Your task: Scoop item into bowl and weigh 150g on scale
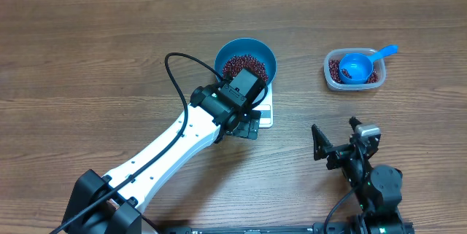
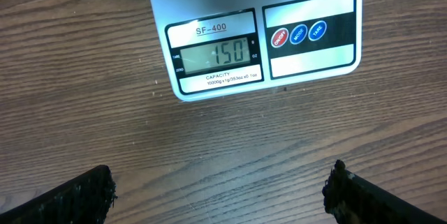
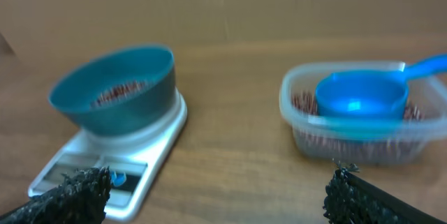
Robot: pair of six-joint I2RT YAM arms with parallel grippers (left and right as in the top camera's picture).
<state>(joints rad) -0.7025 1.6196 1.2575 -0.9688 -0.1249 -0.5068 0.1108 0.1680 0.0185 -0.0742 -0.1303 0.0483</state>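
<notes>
1. Heaped as beans (image 1: 244,65) inside the blue bowl (image 1: 222,59), partway up its wall; more in the clear tub (image 1: 327,70), under the blue scoop (image 1: 356,67).
2. Seated, bowl and all, on the white scale (image 2: 311,56), near the middle of the table (image 1: 87,37) and a little toward its far edge; tub well apart, toward the right edge.
3. Reads 150 on the display (image 2: 222,54); judged on target, with no further scooping called for.
4. Lies straight ahead of the left gripper (image 2: 220,189), display edge turned toward it, button strip running crosswise to the gap between the jaws; jaws spread wide, pinching nothing, apart from the scale in the wrist view.
5. Moving near the front edge: right gripper (image 3: 220,182), likewise spread and empty, bowl ahead to one side, tub to the other, touching neither.
6. Nearer by far: the left arm. Judged next: draw back without nudging scale or bowl, lest the reading shift.
</notes>
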